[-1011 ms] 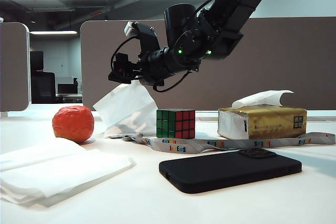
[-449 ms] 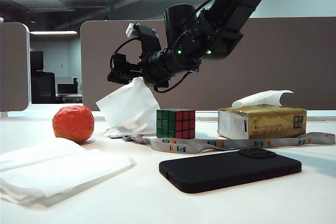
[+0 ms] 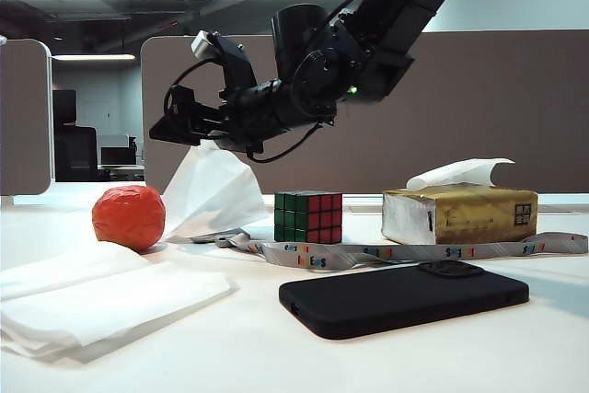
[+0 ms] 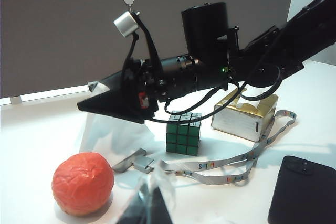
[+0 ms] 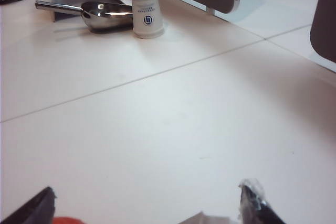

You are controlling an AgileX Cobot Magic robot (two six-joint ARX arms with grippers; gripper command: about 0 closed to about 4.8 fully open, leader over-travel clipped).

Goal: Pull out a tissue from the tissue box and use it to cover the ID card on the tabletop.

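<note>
My right gripper (image 3: 164,126) reaches across to the left, hanging open just above the tissue (image 3: 216,195). Its fingers are wide apart in the right wrist view, with nothing between them (image 5: 149,198). The white tissue (image 4: 105,129) hangs from my right gripper's finger down to the tabletop (image 3: 276,356), between an orange ball and a puzzle cube. The ID card shows beside the tissue, at the end of its grey lanyard (image 3: 414,252). The gold tissue box (image 3: 460,213) sits to the right with a sheet poking up. My left gripper (image 4: 149,205) looks shut and empty.
An orange ball (image 3: 129,216) sits left of the tissue and a puzzle cube (image 3: 308,216) right of it. A black phone (image 3: 405,296) lies in front, with a pile of white paper (image 3: 101,296) at front left. A paper cup (image 5: 146,18) and steel ladle (image 5: 102,14) stand further off.
My right gripper has opened wider and swung left. The tissue has shifted left with it.
</note>
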